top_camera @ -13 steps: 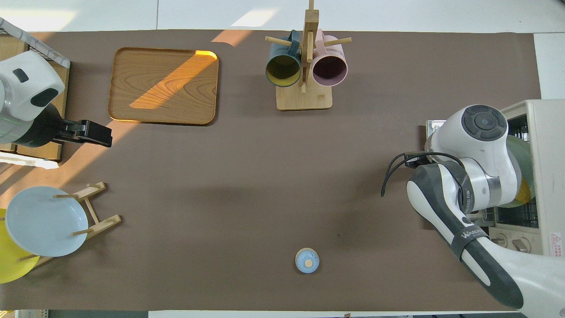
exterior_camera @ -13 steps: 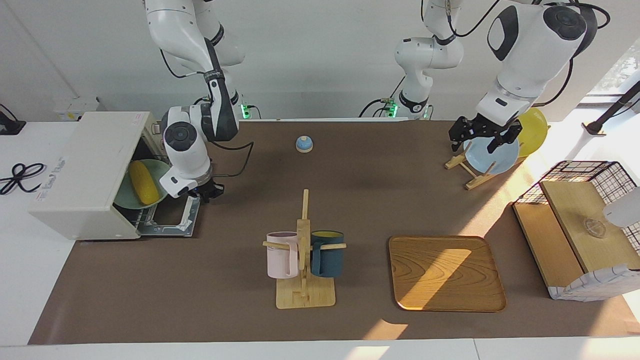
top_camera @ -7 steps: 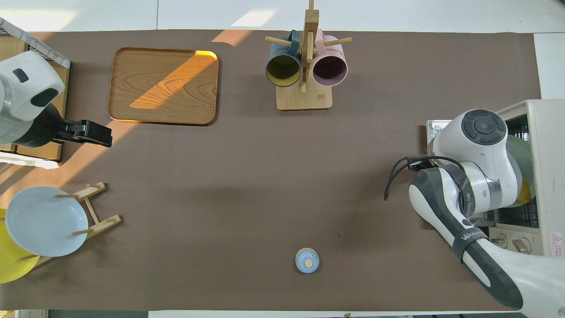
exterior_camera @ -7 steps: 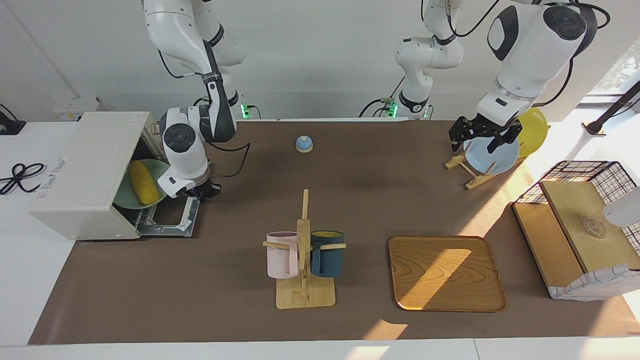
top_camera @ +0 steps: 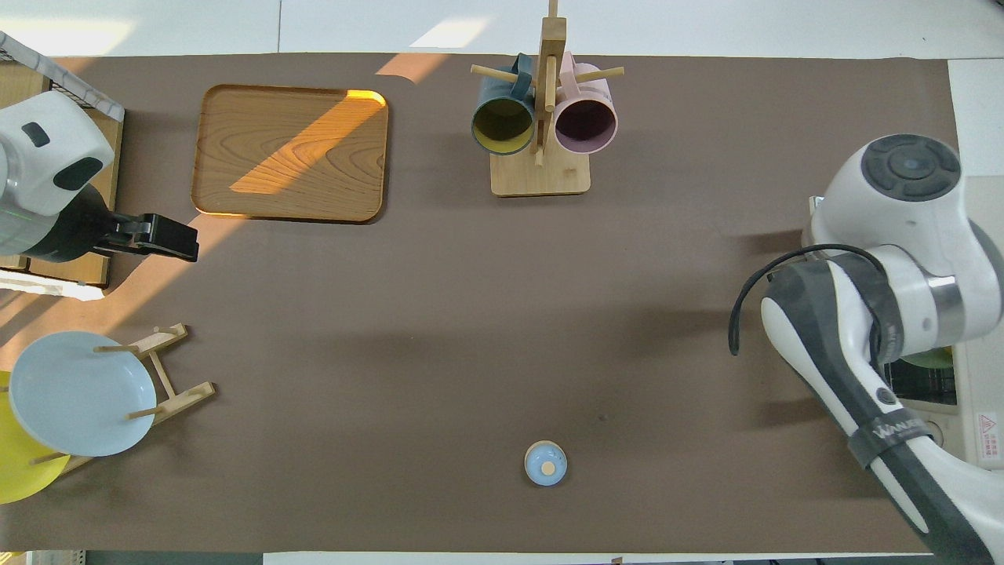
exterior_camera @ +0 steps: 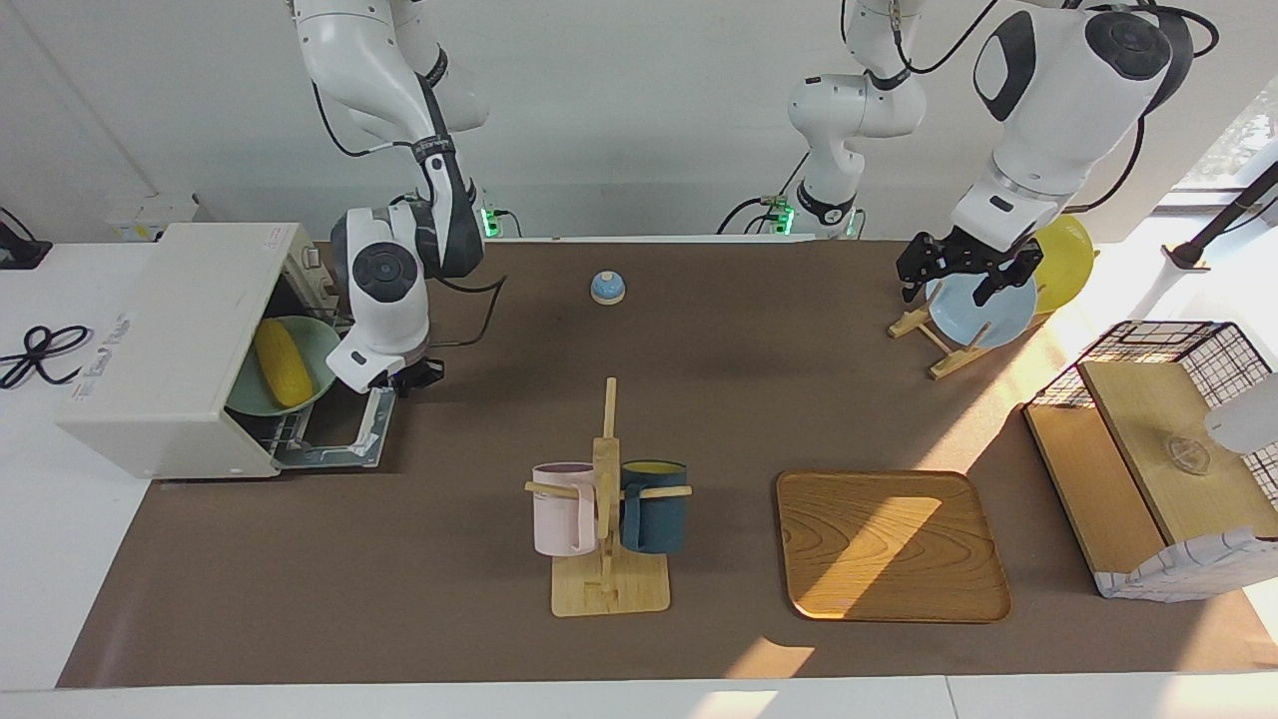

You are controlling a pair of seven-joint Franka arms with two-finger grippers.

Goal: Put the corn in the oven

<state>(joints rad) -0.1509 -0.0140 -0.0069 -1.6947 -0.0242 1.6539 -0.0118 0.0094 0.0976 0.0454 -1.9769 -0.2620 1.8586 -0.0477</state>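
The off-white oven point(exterior_camera: 170, 340) stands at the right arm's end of the table with its door point(exterior_camera: 339, 439) dropped open. Inside it, the yellow corn point(exterior_camera: 283, 361) lies on a green plate point(exterior_camera: 318, 345) on the rack. My right gripper point(exterior_camera: 407, 377) hangs shut and holds nothing, well above the table beside the open door's edge. In the overhead view the right arm covers the oven point(top_camera: 980, 259), and only a sliver of the green plate point(top_camera: 933, 359) shows. My left gripper point(exterior_camera: 947, 292) waits open high between the plate rack and the tray, also visible in the overhead view point(top_camera: 169, 239).
A mug rack point(exterior_camera: 607, 589) with a pink and a dark blue mug stands mid-table. Beside it lies a wooden tray point(exterior_camera: 889, 544). A small blue bell point(exterior_camera: 607, 288) sits near the robots. A blue plate point(exterior_camera: 983, 315) and a yellow plate point(exterior_camera: 1066, 255) stand in a rack. A wire-and-wood basket point(exterior_camera: 1158, 449) is at the left arm's end.
The right arm has lifted and moved toward the oven, its gripper still shut. The corn and plate stay in the oven. The left arm has not moved.
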